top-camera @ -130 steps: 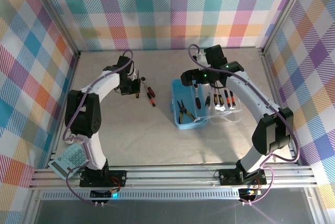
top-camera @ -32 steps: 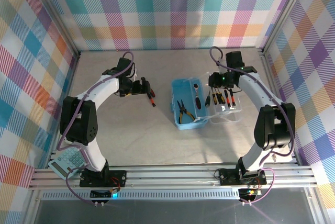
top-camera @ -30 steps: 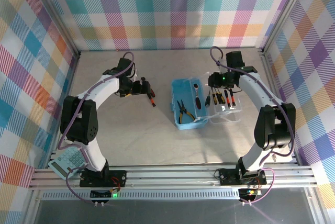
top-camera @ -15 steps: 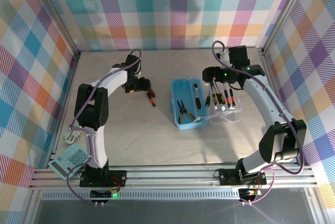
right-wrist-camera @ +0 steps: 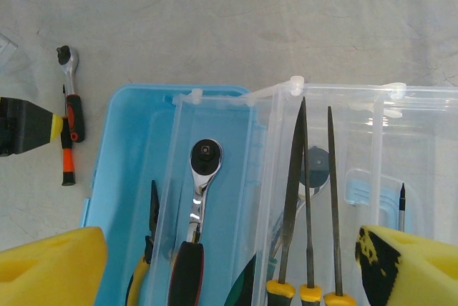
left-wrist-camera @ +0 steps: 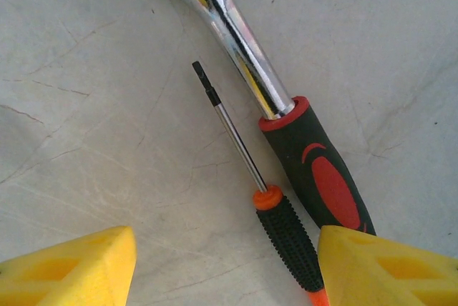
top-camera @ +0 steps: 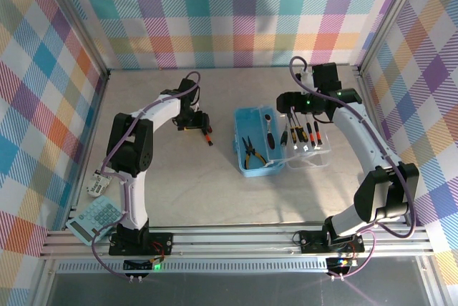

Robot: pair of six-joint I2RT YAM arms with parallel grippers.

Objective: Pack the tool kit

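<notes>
Here the step in hand is fetching the last loose pieces from the desk (top-camera: pixel 179 177). The case (top-camera: pixel 238 141) lies open at mid-desk, its clear lid (top-camera: pixel 318 159) folded out to the right. Pliers (top-camera: pixel 250 152) and a ratchet (right-wrist-camera: pixel 200 191) already sit in the blue half, and a row of thin pieces (right-wrist-camera: pixel 306 199) is clipped in the lid.

Just left of the case, a screwdriver (left-wrist-camera: pixel 266 197) and a second, small ratchet (left-wrist-camera: pixel 279 106) lie side by side on the desk, close together and almost parallel. The left tool (left-wrist-camera: pixel 222 263) is low over them, jaws apart and nothing clamped. The screwdriver's black handle lies in the gap, hard against the right pad (left-wrist-camera: pixel 379 270), and the small ratchet's red grip runs in at that same pad.

The right tool (right-wrist-camera: pixel 229 263) hovers over the case's far end, spread wide and empty.

The next move looks like a pinch on the screwdriver handle alone. With the small ratchet so close, the pads should land clear of its red grip, or both pieces may be nudged or caught together. After the lift, the piece needs carrying rightward to a free slot in the case.
</notes>
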